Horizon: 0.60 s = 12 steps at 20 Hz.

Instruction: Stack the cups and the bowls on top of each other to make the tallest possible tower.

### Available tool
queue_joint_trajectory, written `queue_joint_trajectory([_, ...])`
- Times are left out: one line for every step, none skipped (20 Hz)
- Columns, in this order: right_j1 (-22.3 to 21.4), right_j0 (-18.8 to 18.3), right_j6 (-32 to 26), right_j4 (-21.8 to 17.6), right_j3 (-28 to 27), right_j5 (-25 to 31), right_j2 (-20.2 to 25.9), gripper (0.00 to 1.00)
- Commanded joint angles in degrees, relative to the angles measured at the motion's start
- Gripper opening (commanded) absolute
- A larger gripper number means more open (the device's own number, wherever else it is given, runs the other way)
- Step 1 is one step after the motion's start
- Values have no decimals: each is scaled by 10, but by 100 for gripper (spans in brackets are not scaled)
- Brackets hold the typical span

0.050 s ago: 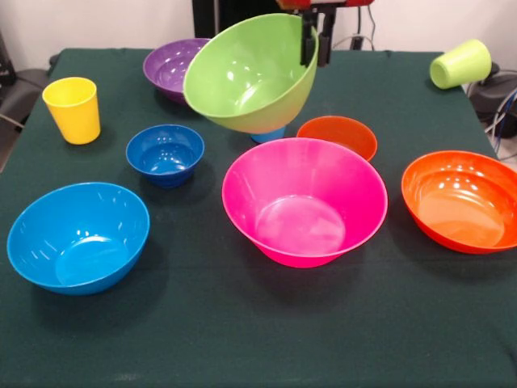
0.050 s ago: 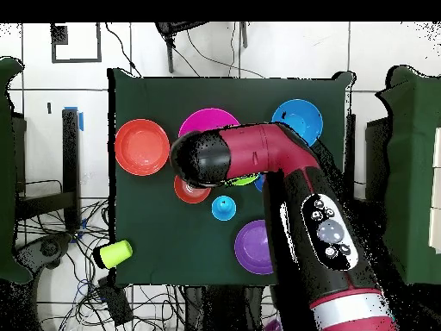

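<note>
gripper (image 1: 313, 44) clamped on right rim of large lime green glossy plastic bowl (image 1: 250, 77), tilted mid-air above table centre, behind large pink plastic bowl (image 1: 304, 200). light, stiff, slippery; rim pinch suits.

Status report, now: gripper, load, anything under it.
Gripper shut on green bowl rim, bowl tilted, airborne. No tower yet. Light blue cup and small orange bowl beneath.

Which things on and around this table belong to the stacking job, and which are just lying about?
Job: gripper, lime green bowl it holds, pink bowl, light blue bowl, orange-red bowl, purple bowl, dark blue bowl, small orange bowl, yellow cup, lime green cup, light blue cup.
Lying about: floor cables.
</note>
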Motion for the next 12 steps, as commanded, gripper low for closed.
queue_joint_trajectory([40,-28,-208,-61,-28,36,58,0])
queue_joint_trajectory([44,-33,-211,-66,-30,35,61,0])
queue_joint_trajectory([48,-37,-214,-70,-30,33,64,0])
queue_joint_trajectory([52,-42,-216,-73,-31,31,67,0])
queue_joint_trajectory([54,-48,-220,-75,-31,31,71,0])
queue_joint_trajectory([55,-53,-224,-76,-32,33,75,0])
queue_joint_trajectory([54,-59,-227,-76,-31,35,79,0])
queue_joint_trajectory([54,-64,-231,-77,-32,39,82,0])
queue_joint_trajectory([53,-69,-234,-78,-34,44,87,0])
queue_joint_trajectory([55,-73,-238,-80,-38,48,91,0])
queue_joint_trajectory([57,-77,-243,-82,-41,51,94,0])
queue_joint_trajectory([61,-81,-248,-85,-45,53,97,0])
